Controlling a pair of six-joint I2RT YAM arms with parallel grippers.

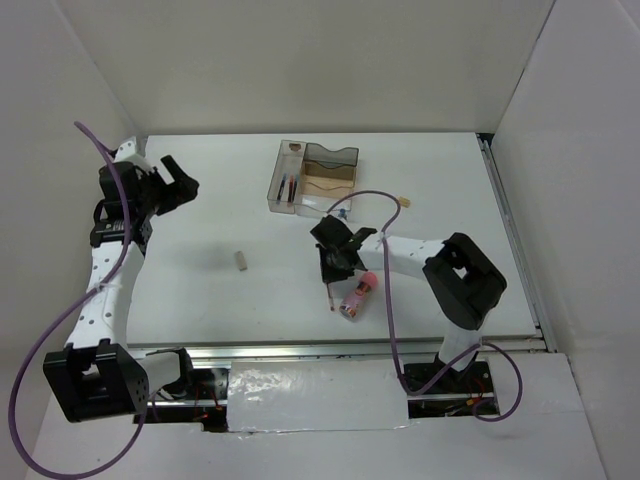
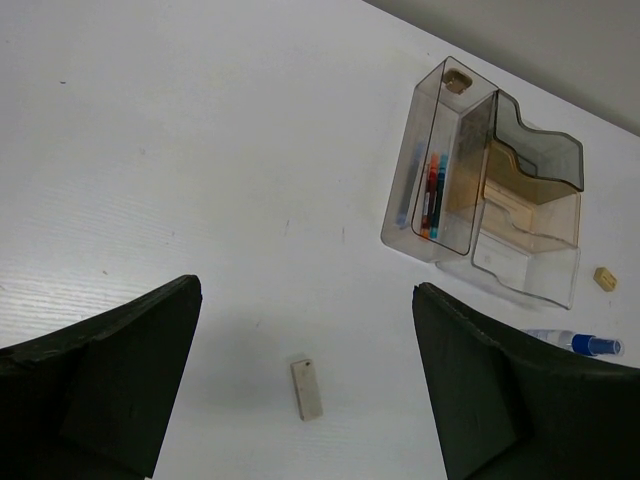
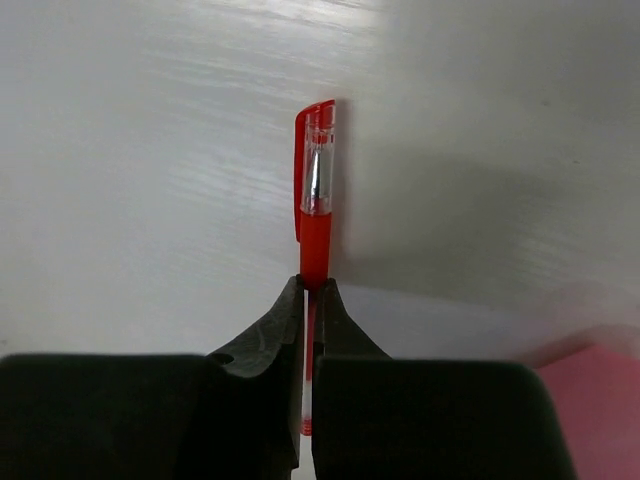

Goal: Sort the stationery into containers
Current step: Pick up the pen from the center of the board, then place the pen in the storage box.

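My right gripper (image 3: 312, 286) is shut on a red pen (image 3: 316, 190), whose capped end sticks out past the fingertips. In the top view this gripper (image 1: 334, 268) is low over the table with the pen's end (image 1: 330, 299) showing, next to a stubby pink tube (image 1: 358, 295). My left gripper (image 1: 176, 186) is open and empty, raised at the far left. A beige block (image 2: 307, 389) lies below between its fingers. The smoky organizer tray (image 2: 520, 150) holds several pens (image 2: 432, 195) in its narrow compartment.
A second beige block (image 2: 604, 278) and a clear blue-capped bottle (image 2: 578, 344) lie on the table near the tray. A small brown item (image 2: 459, 83) sits at the far end of the narrow compartment. White walls enclose the table on three sides.
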